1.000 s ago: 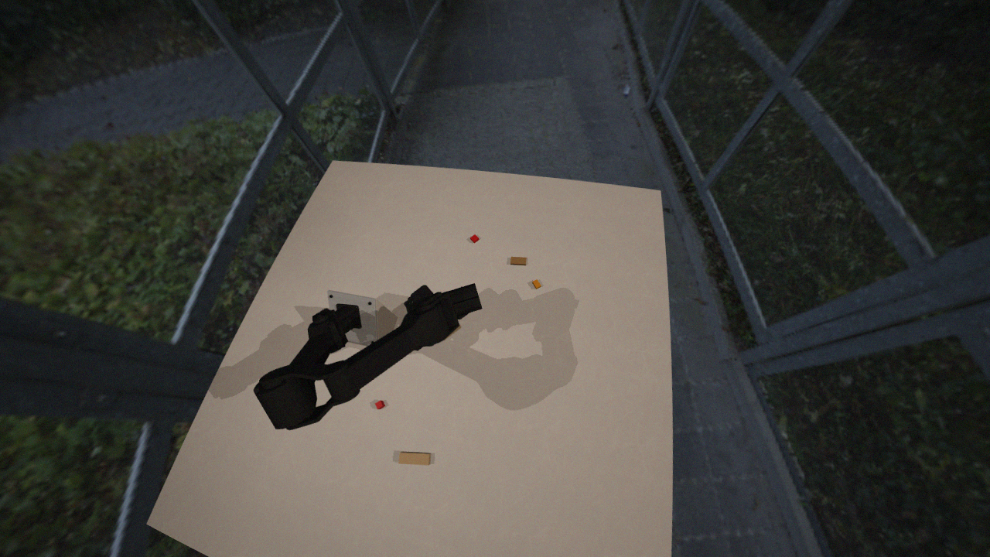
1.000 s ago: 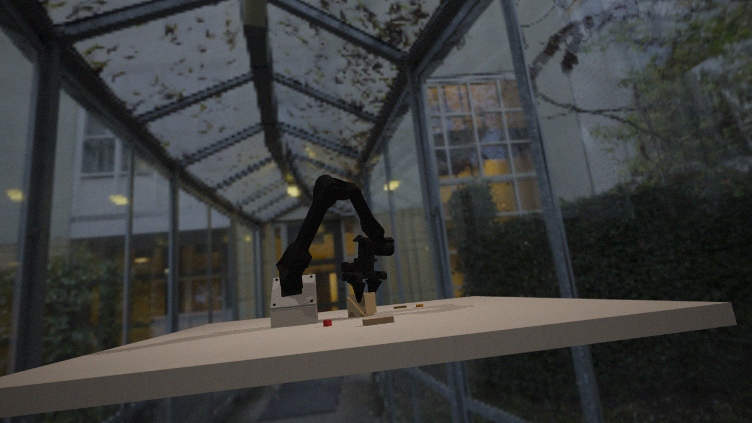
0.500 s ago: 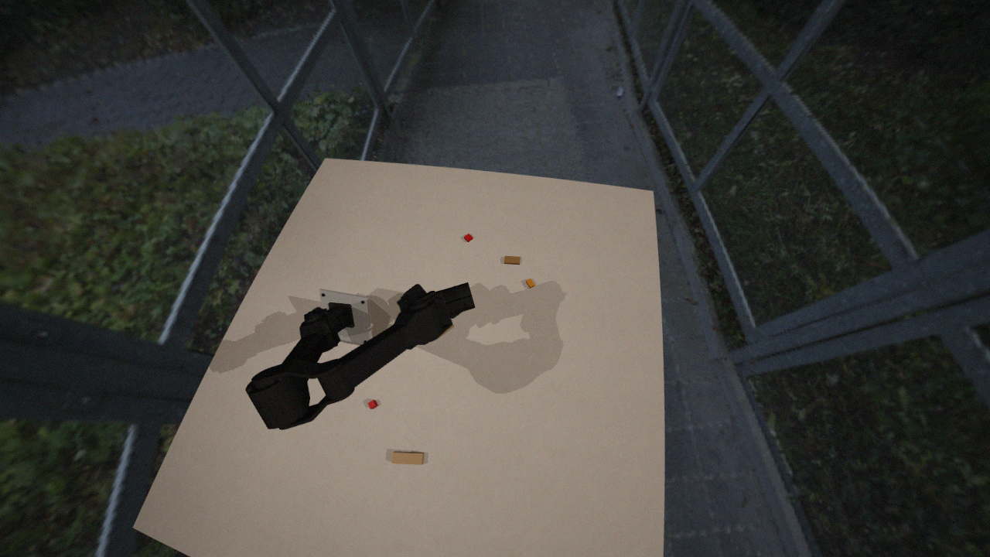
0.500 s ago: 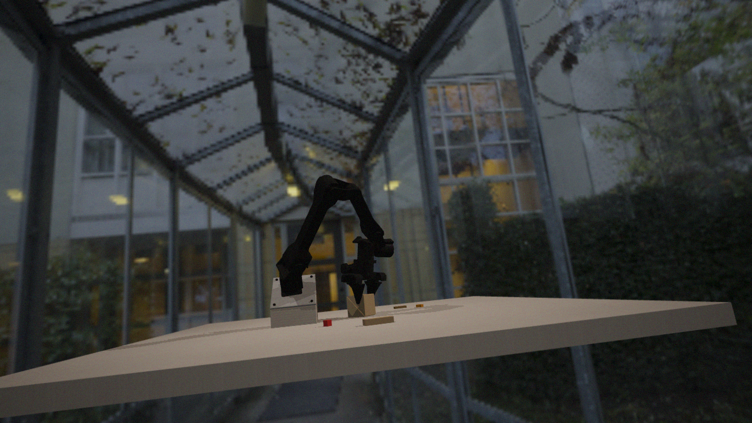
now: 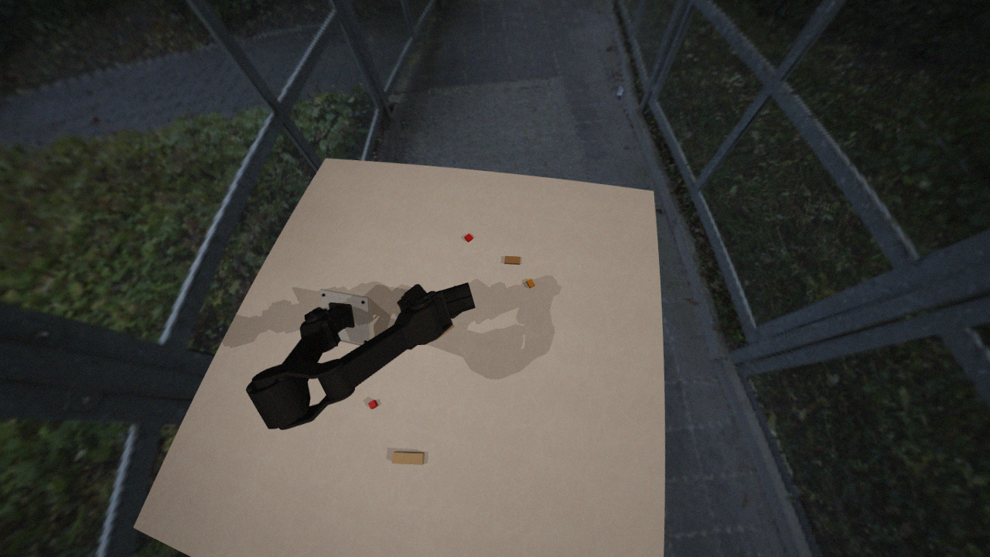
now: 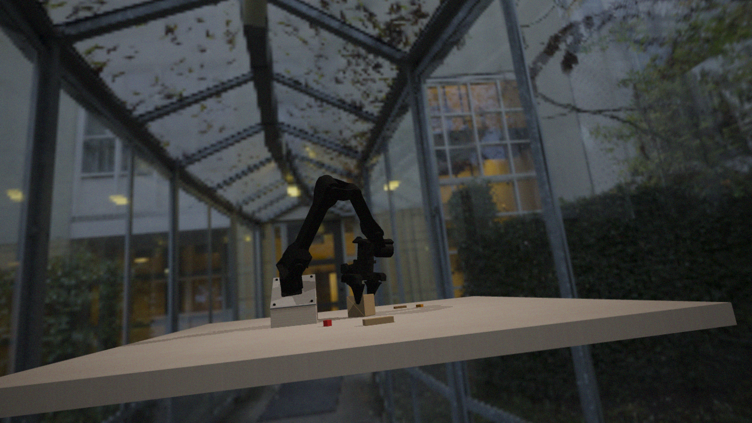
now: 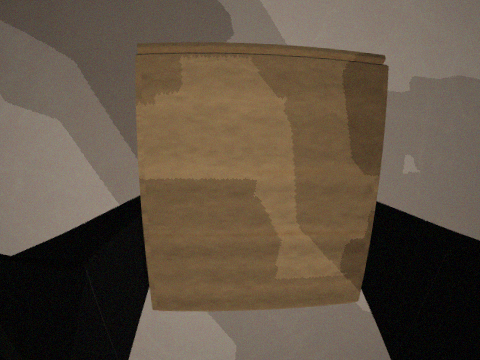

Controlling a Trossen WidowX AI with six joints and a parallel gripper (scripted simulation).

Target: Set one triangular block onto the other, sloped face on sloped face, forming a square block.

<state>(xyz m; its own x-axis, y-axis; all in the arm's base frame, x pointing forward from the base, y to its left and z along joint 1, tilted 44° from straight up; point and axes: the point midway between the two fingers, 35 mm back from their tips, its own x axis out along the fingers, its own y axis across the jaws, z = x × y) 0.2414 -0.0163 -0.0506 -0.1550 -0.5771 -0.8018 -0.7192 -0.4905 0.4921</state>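
Observation:
My gripper [image 6: 365,298] [image 7: 251,203] is shut on the upper triangular block [image 6: 369,306] [image 7: 215,125], with one finger on each side and its flat top facing the wrist camera. The lower triangular block [image 6: 351,311] stands on the table [image 5: 588,415] [image 6: 446,331] under it. In the exterior view a diagonal seam crosses their end, and together they look nearly square. In the wrist view a thin strip of the lower block [image 7: 250,48] shows past the upper block's far edge, its right end slightly inside the upper block's corner. In the top view the arm hides nearly all of both blocks.
A red cube [image 5: 373,404] [image 6: 326,322] and a long tan block [image 5: 408,457] [image 6: 378,321] lie on the near side. Another red cube [image 5: 468,237], a brown block [image 5: 512,260] [image 6: 400,306] and a small orange block [image 5: 530,283] [image 6: 419,305] lie farther back. The arm's base [image 6: 293,316] stands left of the pair.

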